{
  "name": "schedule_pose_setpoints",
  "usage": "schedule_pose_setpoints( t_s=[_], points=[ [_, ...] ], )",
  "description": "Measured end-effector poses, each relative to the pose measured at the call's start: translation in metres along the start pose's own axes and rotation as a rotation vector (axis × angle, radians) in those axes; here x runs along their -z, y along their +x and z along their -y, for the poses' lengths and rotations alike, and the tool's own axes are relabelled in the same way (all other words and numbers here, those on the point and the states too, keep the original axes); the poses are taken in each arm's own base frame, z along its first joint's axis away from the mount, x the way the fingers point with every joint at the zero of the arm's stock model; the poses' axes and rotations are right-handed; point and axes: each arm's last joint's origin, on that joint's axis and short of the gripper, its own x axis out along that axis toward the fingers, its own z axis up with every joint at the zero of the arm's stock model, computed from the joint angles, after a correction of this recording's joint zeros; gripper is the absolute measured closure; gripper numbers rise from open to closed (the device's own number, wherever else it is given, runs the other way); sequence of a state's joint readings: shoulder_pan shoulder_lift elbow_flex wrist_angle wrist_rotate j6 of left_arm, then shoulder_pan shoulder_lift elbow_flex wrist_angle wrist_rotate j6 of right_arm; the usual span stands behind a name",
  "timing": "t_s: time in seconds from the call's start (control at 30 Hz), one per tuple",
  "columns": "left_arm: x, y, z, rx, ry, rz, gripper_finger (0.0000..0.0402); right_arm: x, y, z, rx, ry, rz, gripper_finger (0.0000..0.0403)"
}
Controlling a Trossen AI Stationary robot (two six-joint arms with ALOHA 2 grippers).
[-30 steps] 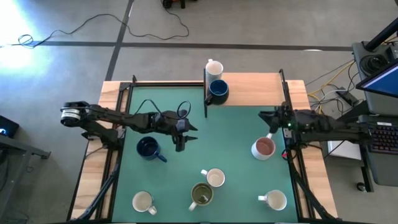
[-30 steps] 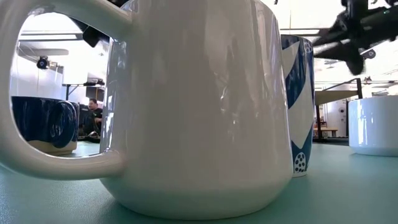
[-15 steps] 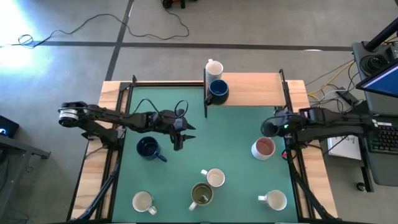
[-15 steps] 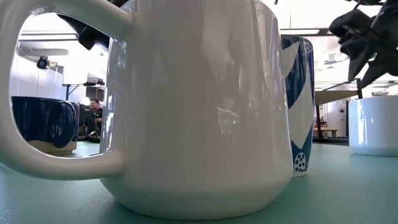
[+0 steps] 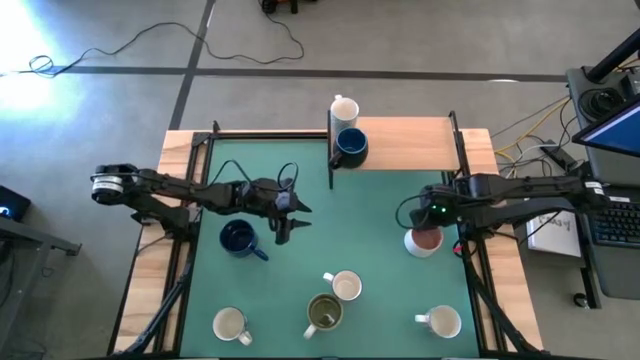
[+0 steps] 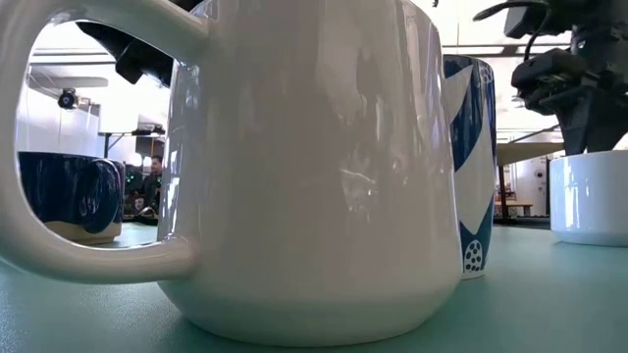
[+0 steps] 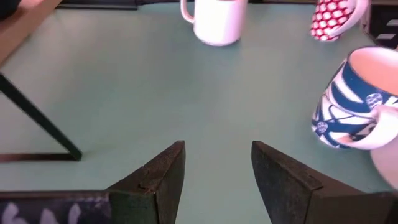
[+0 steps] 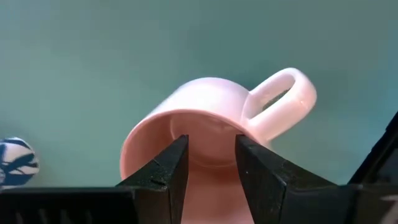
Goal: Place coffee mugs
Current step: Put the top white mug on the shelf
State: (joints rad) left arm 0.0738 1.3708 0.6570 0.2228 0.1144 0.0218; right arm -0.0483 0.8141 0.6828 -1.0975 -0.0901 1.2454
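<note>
Coffee mugs stand upright on the green mat: a navy one, one with a pink inside, a pale one, an olive one and two white ones. On the wooden shelf at the far edge stand a white mug and a navy mug. My right gripper points down, open, just above the pink mug's mouth. My left gripper hovers open over bare mat, right of the navy mug.
A black upright divider stands at the shelf's left end. A blue-patterned mug stands a little ahead of my left gripper. A big white mug fills the low view. Bare mat lies in the middle, between the two arms.
My right gripper has tipped from nearly level to pointing steeply down, rolling as it went. It has moved toward the table's near edge and now stands over the pink-inside mug. No mug has moved.
</note>
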Motion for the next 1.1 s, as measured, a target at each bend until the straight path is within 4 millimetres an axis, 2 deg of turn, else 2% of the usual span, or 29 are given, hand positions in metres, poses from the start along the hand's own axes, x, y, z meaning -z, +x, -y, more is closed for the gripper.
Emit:
schedule_pose_setpoints(
  t_s=[0.2,0.33,0.53,0.93,1.1],
  points=[
    [0.001,0.000,0.000,0.009,-0.016,0.034,0.0233,-0.001,-0.017,-0.005,-0.008,-0.110,0.028,0.0280],
    [0.001,0.000,0.000,0.009,-0.015,0.045,0.0233,-0.002,-0.021,-0.007,0.035,-0.253,0.059,0.0280],
    [0.001,0.000,0.001,0.010,-0.017,0.048,0.0233,-0.006,-0.010,-0.013,0.118,-0.485,0.033,0.0280],
    [0.001,0.000,0.001,0.010,-0.018,0.046,0.0233,-0.013,0.012,-0.025,0.215,-0.684,-0.052,0.0280],
    [0.001,0.000,0.001,0.010,-0.018,0.046,0.0233,-0.014,0.019,-0.029,0.238,-0.804,-0.090,0.0308]
  ],
)
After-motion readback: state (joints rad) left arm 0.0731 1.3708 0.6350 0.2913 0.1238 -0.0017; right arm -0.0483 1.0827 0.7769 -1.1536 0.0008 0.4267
